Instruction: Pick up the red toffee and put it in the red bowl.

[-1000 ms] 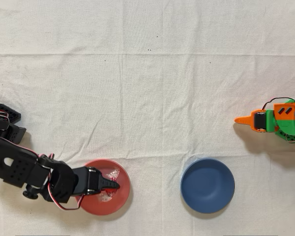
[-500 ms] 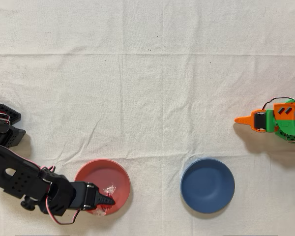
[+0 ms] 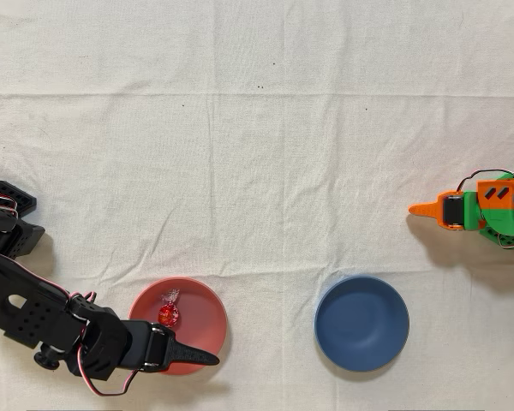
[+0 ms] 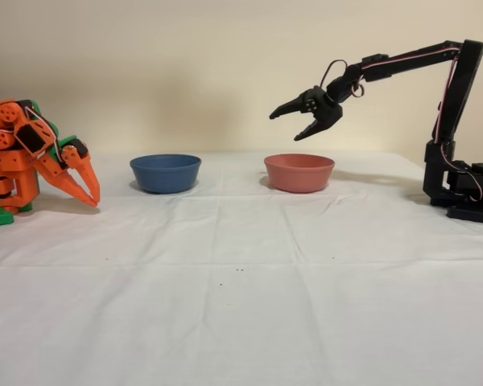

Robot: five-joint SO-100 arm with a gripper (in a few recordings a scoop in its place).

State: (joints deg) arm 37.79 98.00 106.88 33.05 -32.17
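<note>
A: Toffee (image 3: 169, 314) lay inside the red bowl (image 3: 202, 301), on its floor toward the left in the overhead view, one clear wrapper end pointing up-picture. Not touching the arm.

B: And the end effector (image 4: 298, 121)?

A: Released. In the fixed view the jaws stood apart with nothing between them, hanging above the bowl's (image 4: 299, 172) rim, clear of it. From overhead the end effector (image 3: 188, 355) crossed the lower edge of the bowl, tip pointing right, just beside the toffee but off it.

B: So the drop was made?

A: I judged it so. Toffee in the bowl, jaws empty. The step in hand looked like the retreat after release.

B: What did the next move call for?

A: Lift and pull back toward the black base (image 4: 467, 189), keeping the tips above the rim so the bowl was not nudged. The bowl looked light; a brush could slide it on the cloth (image 3: 257, 171).

B: Anything else on the tabletop?

A: Blue bowl (image 3: 361, 323), empty as far as the overhead view showed, well apart from the red one. Orange arm (image 3: 484, 212) idle at the far side.

B: Risk?

A: Small. Only a snag on the rim.
</note>
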